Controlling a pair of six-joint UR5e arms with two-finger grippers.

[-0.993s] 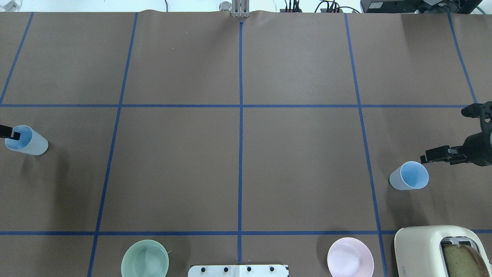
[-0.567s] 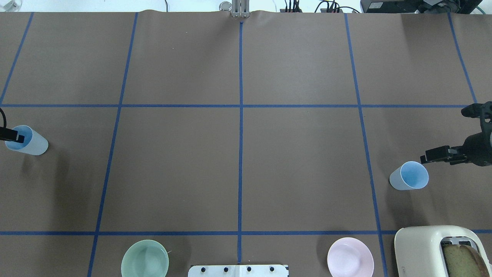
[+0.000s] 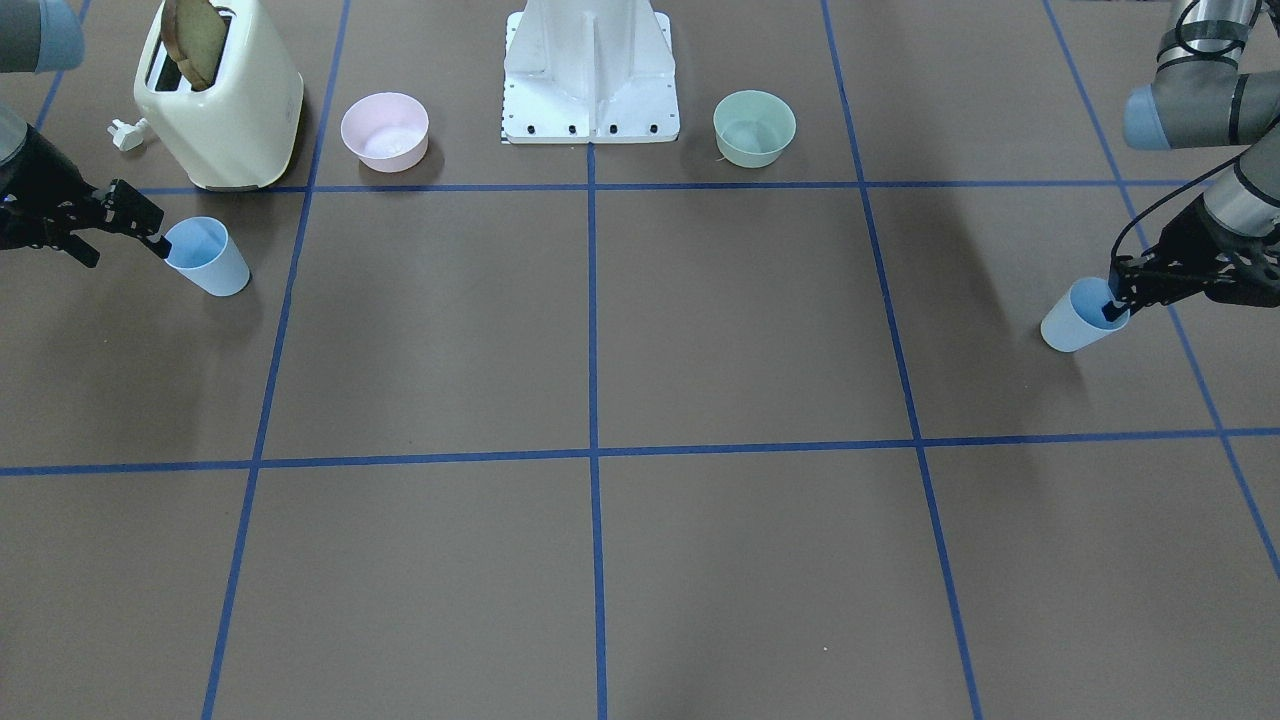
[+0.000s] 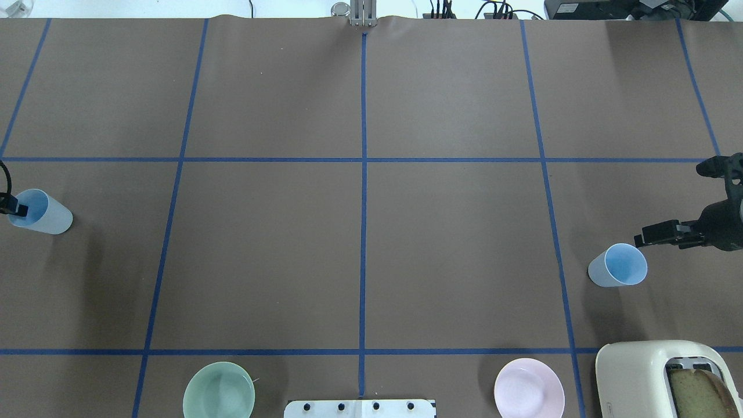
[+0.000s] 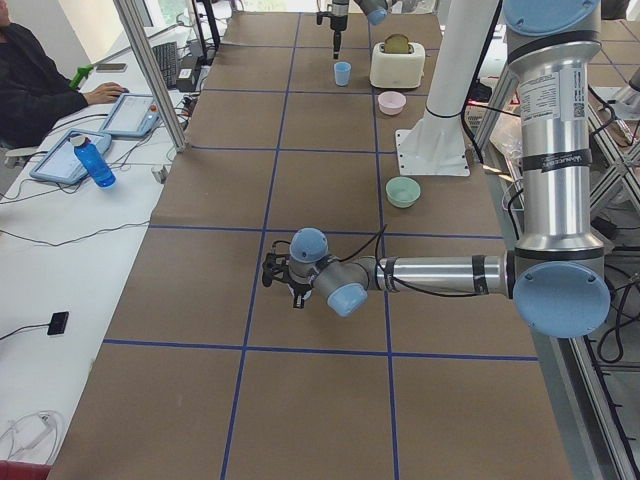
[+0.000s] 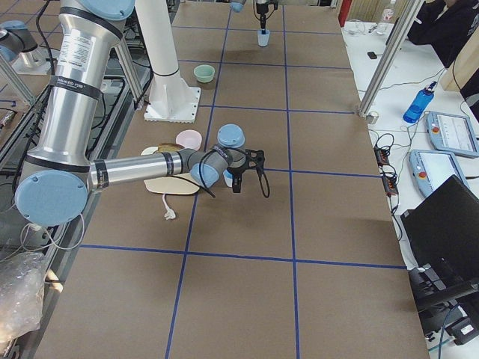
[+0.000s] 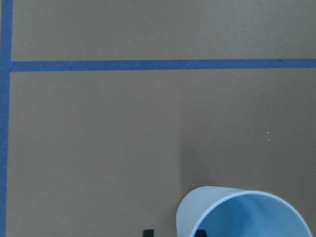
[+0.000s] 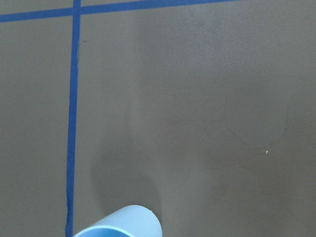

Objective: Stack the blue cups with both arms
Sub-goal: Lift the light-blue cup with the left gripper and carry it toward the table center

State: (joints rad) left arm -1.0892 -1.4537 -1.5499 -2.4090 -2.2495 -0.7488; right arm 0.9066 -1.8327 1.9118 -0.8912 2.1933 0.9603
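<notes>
Two pale blue cups stand upright at opposite ends of the table. The left cup (image 4: pixel 43 213) (image 3: pixel 1078 318) has my left gripper (image 3: pixel 1115 303) at its rim. In the left wrist view one fingertip (image 7: pixel 147 232) is outside the cup's (image 7: pixel 242 215) wall and the other is inside, as the gripper closes on the rim. The right cup (image 4: pixel 619 266) (image 3: pixel 208 257) stands free. My right gripper (image 4: pixel 659 235) (image 3: pixel 125 240) hovers just beside its rim, open and empty. In the right wrist view only the cup's rim (image 8: pixel 118 224) and outer side show.
A cream toaster (image 4: pixel 650 374) holding a bread slice stands near the right cup. A pink bowl (image 4: pixel 528 395) and a green bowl (image 4: pixel 219 397) flank the white base (image 3: pixel 590 70). Blue tape lines grid the brown table.
My left gripper has lowered slightly and is closing at the cup's rim. The right gripper and both cups have not moved.
</notes>
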